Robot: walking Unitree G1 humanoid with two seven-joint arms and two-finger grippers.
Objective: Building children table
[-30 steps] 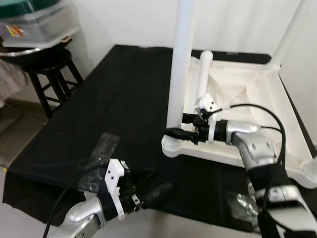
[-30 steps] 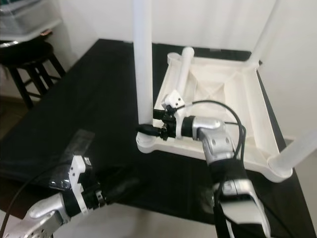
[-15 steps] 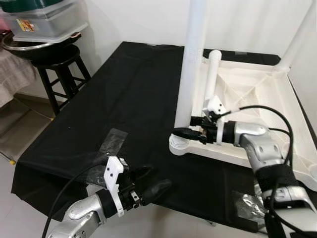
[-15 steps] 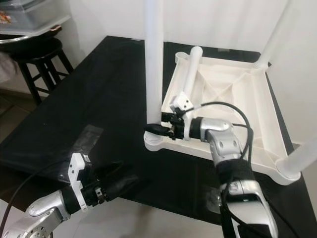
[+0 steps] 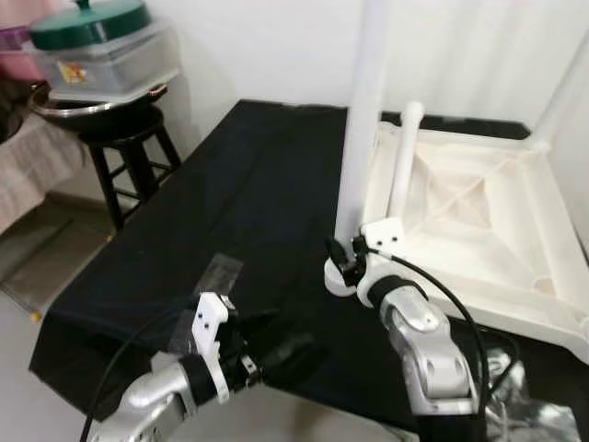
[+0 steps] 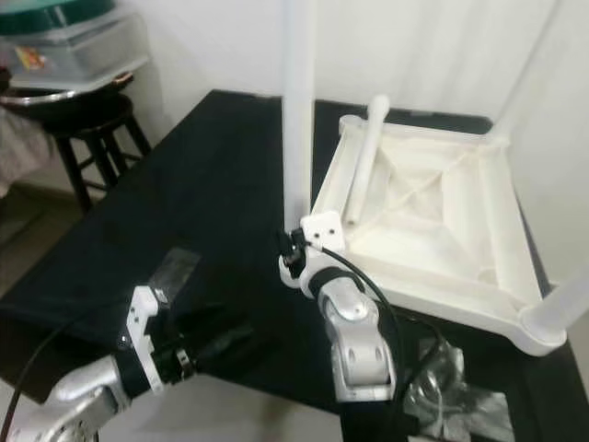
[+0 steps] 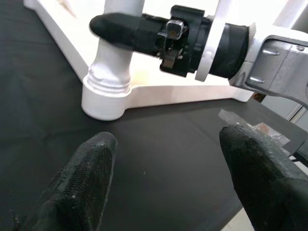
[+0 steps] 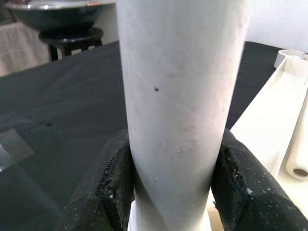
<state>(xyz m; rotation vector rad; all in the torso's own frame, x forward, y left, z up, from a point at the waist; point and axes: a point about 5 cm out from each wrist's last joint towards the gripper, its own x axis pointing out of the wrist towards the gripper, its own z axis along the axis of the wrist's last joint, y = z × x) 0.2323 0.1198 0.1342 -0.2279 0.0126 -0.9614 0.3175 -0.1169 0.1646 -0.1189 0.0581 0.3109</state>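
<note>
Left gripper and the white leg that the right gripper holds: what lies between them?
Only bare black cloth, seen in the left wrist view. The left gripper is open, short of the leg held by the right gripper.

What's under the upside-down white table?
A black cloth lies under the table, spread over whatever it rests on. That support is hidden by the cloth. The right claw grips one leg near its base.

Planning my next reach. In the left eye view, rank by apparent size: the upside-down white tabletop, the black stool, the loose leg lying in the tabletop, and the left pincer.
1. Tabletop, clearly largest.
2. Black stool.
3. Loose leg and left pincer: unsure; the pincer is nearer the camera, so it looks bigger than it is.
</note>
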